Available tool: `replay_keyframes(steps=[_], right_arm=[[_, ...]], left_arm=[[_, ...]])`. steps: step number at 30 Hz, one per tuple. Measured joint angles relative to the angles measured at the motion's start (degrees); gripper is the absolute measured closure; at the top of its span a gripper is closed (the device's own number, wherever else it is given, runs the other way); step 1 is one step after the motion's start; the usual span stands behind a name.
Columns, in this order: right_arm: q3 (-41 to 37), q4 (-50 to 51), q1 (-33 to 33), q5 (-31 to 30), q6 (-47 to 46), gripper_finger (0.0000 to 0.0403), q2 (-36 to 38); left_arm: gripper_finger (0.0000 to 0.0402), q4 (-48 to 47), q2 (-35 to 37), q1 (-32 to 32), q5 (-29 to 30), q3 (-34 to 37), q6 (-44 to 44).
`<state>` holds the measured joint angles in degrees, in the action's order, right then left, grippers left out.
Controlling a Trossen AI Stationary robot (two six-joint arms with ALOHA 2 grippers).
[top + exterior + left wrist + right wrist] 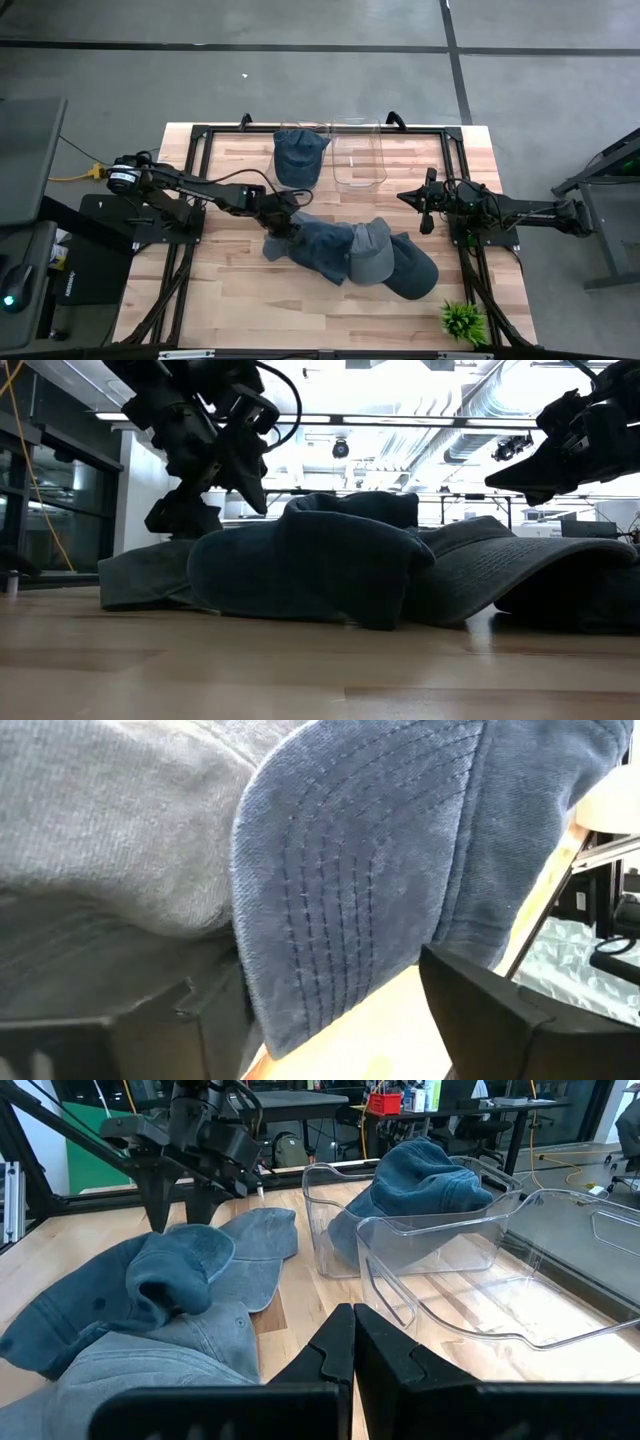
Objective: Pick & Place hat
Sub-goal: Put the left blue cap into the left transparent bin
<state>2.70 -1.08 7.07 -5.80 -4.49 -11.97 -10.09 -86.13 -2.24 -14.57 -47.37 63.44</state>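
the left tool (278, 232) is down with its jaws apart around a blue hat's (318, 247) brim, so next it must squeeze and lift.

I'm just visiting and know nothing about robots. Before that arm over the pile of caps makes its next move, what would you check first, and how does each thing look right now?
1. Left gripper is over the pile of hats: ok, it sits at the pile's left end.
2. A brim lies between its fingers: ok, the blue cap brim runs between the two dark fingers in the left wrist view.
3. Fingers clamped on the brim: not yet, a gap shows beside it.
4. A bin is free: ok, the empty clear bin stands beside the bin holding a hat.
5. Right gripper is out of the way: ok, shut and off to the pile's right.
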Motion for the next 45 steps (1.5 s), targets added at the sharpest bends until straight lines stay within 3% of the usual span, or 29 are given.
replay_keyframes(steps=[18, 28, 41, 45], right_arm=[[0.0, 0.0, 0.0, 0.0, 0.0, 0.0402, 0.0], [0.0, 0.0, 0.0, 0.0, 0.0, 0.0402, 0.0], [0.0, 0.0, 0.0, 0.0, 0.0, 0.0402, 0.0], [0.0, -0.1, 0.0, 0.0, 0.0, 0.0402, 0.0]], left_arm=[[0.0391, 0.5, 0.7, 0.0, -2.9, -0.2, -2.7], [0.0401, -1.9, 8.2, 0.0, -1.2, 0.0, -2.2], [0.0400, -5.3, 25.4, 0.0, 18.8, 0.0, 1.5], [0.0401, -3.2, 27.3, 0.0, 22.3, 0.0, 1.3]])
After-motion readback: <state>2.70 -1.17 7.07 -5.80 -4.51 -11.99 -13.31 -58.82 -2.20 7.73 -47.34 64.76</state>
